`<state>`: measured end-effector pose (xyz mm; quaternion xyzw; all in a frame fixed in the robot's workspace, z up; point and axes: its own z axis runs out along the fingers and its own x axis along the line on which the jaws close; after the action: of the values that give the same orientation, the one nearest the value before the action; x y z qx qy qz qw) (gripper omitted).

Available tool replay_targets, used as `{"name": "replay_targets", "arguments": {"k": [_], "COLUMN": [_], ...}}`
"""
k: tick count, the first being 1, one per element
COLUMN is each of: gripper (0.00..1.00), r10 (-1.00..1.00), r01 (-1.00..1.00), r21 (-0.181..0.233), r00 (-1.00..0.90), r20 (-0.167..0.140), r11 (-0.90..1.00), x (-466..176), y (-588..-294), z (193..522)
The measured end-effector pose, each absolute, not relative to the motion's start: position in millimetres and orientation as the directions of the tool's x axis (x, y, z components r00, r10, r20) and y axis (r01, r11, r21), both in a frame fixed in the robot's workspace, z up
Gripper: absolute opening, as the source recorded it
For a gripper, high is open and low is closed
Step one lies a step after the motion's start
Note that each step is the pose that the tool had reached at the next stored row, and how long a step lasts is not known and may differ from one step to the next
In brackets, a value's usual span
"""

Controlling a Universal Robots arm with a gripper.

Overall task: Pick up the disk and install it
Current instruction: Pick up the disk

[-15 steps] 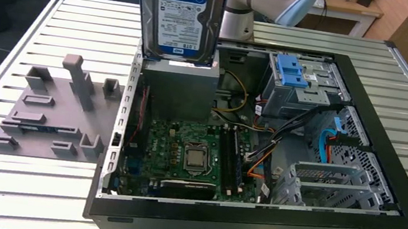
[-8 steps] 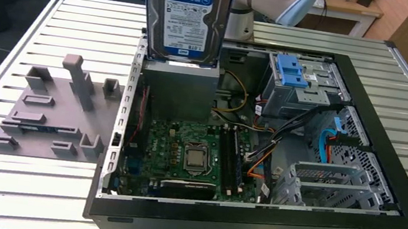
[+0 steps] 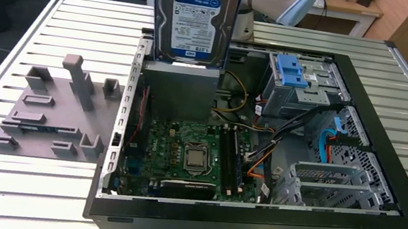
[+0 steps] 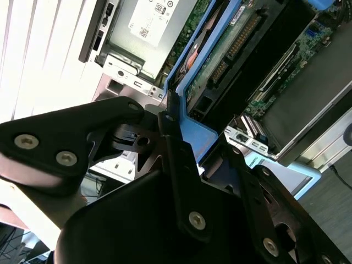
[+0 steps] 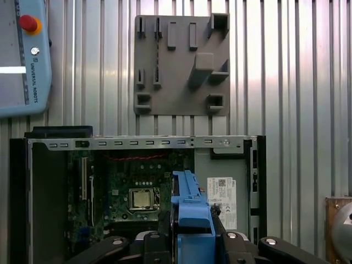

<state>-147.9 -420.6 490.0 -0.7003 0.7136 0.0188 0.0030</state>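
- Above the open black desktop computer case (image 3: 382, 197), the disk (image 3: 192, 21), a flat rectangular silver-metal hard drive with a blue-and-white label and blue plastic side rails, hangs upright in the exterior view. Its label faces the camera.
- The disk's lower edge sits just over the grey metal power-supply box (image 3: 179, 90) inside the case. I cannot tell whether the two touch.
- The black gripper (image 5: 192, 234) holds the disk. In both wrist views its fingers (image 4: 177, 159) are closed in on a blue side rail, pinching the drive between them.
- In the second wrist view the green circuit board on the disk's underside shows, framed by the blue rail.
- The case lies on its side on a white slatted metal table (image 3: 12, 190), with its side panel off.
- The green motherboard (image 3: 192, 148), with a square silver processor at its middle, lies exposed on the case floor.
- Toward the exterior view's right stands a bare-metal drive cage (image 3: 337, 185), and farther back a ridged blue plastic latch piece (image 3: 292, 73).
- A flat grey plastic fixture plate with upright blocks (image 3: 50, 112) lies on the table just beside the case, on the exterior view's left.
- A pale blue control pendant with a red button (image 5: 22, 55) rests on the table in the first wrist view.
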Motion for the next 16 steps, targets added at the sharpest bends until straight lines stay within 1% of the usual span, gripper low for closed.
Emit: {"name": "replay_targets", "arguments": {"k": [16], "gripper": [0.36], "r10": [-0.999], "r01": [-1.0], "r21": [0.02], "r00": [-0.019], "r20": [-0.031], "r11": [0.018], "x": [-136.3], "y": [-420.6], "z": [487.1]}}
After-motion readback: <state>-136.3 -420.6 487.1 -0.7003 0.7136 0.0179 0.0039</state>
